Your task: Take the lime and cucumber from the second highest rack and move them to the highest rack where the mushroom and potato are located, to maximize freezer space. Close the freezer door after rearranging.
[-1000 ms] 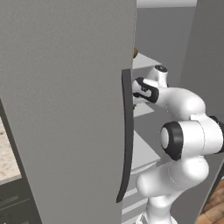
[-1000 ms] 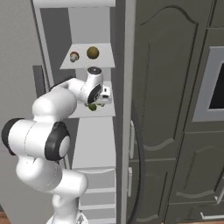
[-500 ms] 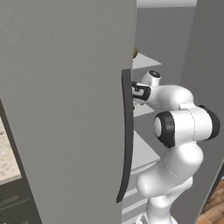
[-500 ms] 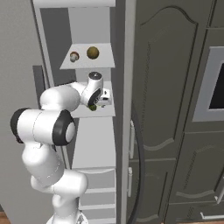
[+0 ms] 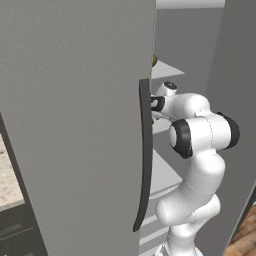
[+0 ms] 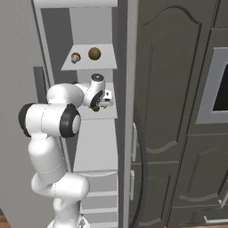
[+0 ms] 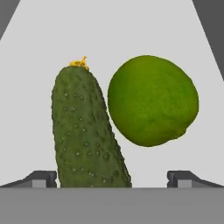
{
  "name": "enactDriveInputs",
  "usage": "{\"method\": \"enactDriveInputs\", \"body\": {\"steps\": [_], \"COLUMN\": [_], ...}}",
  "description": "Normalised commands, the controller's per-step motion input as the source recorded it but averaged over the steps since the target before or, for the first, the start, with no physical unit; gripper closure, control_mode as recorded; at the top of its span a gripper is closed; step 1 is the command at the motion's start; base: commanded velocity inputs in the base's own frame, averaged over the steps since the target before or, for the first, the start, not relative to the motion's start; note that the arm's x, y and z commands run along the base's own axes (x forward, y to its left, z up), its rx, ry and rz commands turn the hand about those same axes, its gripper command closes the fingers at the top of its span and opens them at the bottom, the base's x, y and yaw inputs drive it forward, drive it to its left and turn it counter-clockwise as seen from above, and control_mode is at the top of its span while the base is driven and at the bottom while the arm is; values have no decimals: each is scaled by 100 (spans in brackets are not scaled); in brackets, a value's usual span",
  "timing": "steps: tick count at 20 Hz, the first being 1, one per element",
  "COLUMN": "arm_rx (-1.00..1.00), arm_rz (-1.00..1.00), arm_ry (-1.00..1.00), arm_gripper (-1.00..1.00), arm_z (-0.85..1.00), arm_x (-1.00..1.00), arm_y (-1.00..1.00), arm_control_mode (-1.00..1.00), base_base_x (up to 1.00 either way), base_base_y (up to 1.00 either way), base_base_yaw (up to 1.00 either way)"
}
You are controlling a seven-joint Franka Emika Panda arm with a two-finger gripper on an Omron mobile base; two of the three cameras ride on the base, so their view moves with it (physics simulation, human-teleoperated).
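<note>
In the hand view the dark green bumpy cucumber (image 7: 87,131) lies close in front, its near end between my fingertips (image 7: 43,178). The round lime (image 7: 153,100) sits just right of it, touching or nearly so. My gripper (image 7: 113,179) is open, shut on nothing. From the right base view the gripper (image 6: 107,99) reaches into the freezer at the second highest rack (image 6: 109,116), the lime (image 6: 95,108) peeking under the wrist. On the highest rack (image 6: 89,66) rest the mushroom (image 6: 75,57) and potato (image 6: 94,53). The freezer door (image 5: 75,125) stands open.
The door's long dark curved handle (image 5: 145,155) hangs just in front of my hand (image 5: 157,103) in the left base view. Dark panelled cupboards (image 6: 178,111) flank the freezer on the right. Lower shelves and drawers (image 6: 100,187) lie under the arm.
My elbow has swung upward and the hand has pushed a little deeper onto the second rack. The jaws stayed open; cucumber and lime have not moved.
</note>
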Motion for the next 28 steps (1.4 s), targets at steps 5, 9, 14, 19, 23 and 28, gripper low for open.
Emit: {"method": "enactDriveInputs", "body": {"steps": [5, 9, 14, 19, 23, 28], "arm_rx": [0, 0, 0, 0, 0, 0], "arm_rz": [0, 0, 0, 2, 2, 0], "arm_ry": [0, 0, 0, -6, -14, -17], "arm_gripper": [-100, -100, 100, 100, 100, 100], "arm_z": [-22, -26, -32, -18, -12, 0], "arm_x": [0, -3, 0, 0, -2, -60], "arm_y": [5, 10, 21, 11, 2, -10], "arm_control_mode": [-100, -100, -100, -100, -100, -100], "base_base_x": [0, 0, 0, 0, 0, 0], "base_base_y": [0, 0, 0, 0, 0, 0], "base_base_yaw": [0, 0, 0, 0, 0, 0]}}
